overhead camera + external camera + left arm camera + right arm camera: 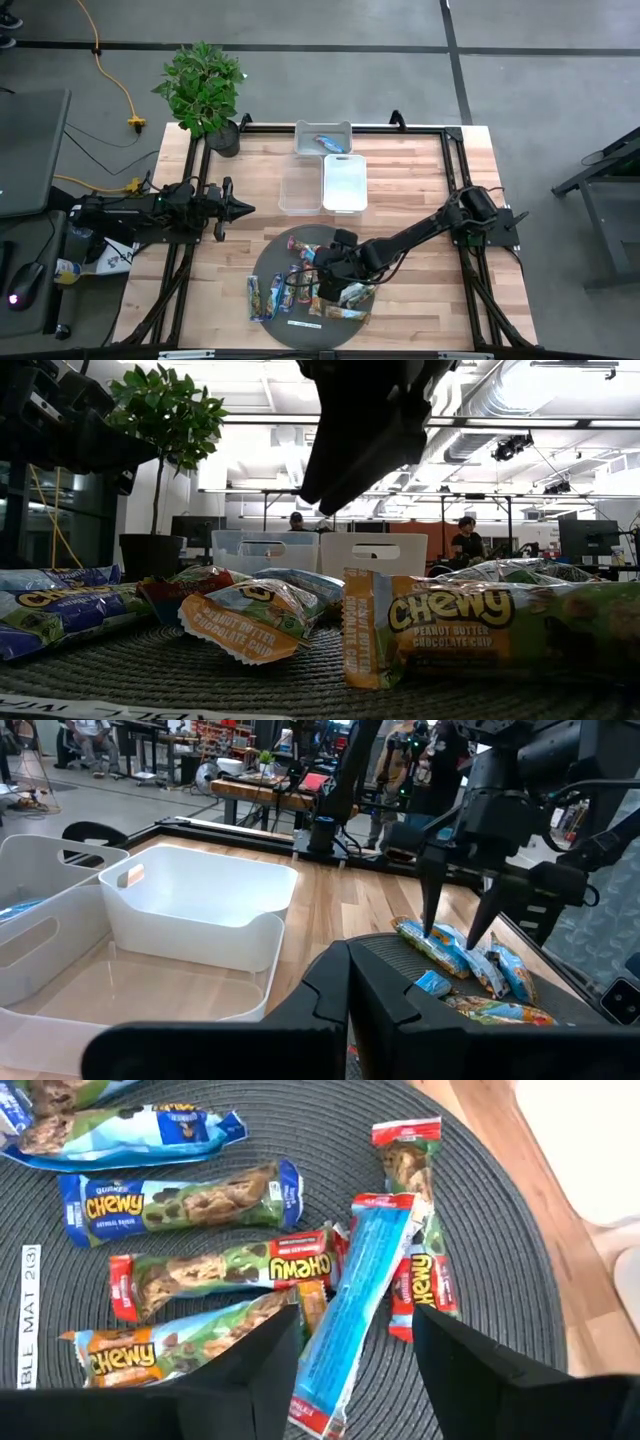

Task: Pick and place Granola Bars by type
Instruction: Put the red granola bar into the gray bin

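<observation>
Right now right claw (350, 1355) hovers open, empty, straddling light-blue bar (350, 1295) across its long axis; left claw (245, 208) shut, far off.

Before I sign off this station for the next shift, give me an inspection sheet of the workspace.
Surface: wooden table, round dark woven mat at its front.
Job's things: granola bars piled on the mat; one blue bar in the far bin; two nearer bins hold nothing seen.
Clutter: white label strip on the mat.
Grippers: right gripper open, fingers astride a light blue bar; left gripper shut, waiting at the left.
Cables: yellow cord on the floor.
Surroundings: potted plant; people behind.
</observation>
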Tool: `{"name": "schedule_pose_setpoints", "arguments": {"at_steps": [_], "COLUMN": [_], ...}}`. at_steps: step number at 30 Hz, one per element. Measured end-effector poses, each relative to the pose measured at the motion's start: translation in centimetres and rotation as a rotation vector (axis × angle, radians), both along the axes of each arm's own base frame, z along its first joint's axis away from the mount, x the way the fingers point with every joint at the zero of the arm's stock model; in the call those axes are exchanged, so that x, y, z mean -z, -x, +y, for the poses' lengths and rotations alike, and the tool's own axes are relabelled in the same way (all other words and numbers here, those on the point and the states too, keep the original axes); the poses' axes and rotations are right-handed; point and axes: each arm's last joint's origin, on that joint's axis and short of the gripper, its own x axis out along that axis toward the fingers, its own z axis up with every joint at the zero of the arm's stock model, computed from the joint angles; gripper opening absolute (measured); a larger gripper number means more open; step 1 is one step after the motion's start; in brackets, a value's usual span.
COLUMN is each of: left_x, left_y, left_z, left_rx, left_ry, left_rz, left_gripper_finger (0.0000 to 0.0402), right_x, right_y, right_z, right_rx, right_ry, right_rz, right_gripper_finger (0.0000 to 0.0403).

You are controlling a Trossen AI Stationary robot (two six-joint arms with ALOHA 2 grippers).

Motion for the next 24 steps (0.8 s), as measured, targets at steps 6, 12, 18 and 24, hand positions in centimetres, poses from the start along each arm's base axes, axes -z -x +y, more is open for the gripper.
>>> {"name": "schedule_pose_setpoints", "arguments": {"at_steps": [6,12,18,24], "left_x": [0.0,0.0,0.0,0.0], "left_y": [0.0,0.0,0.0,0.0], "left_z": [0.0,0.0,0.0,0.0], "left_rx": [0.000,0.000,0.000,0.000], "left_ry": [0.000,0.000,0.000,0.000], "left_rz": [0.000,0.001,0.002,0.001], "left_gripper_finger": [0.0000,0.0000,0.0000,0.0000], "right_x": [0.4,1.5,3.1,3.5], "right_y": [-0.6,-1.0,-1.3,-1.5], "right_z": [0.2,0.3,0.4,0.3], "right_rx": [0.001,0.013,0.039,0.092], "right_ry": [-0.012,0.007,0.017,0.037], "right_rz": [-0.039,-0.037,-0.017,-0.035], "right_gripper_finger": [0.0179,0.0179,0.0179,0.0179]}}
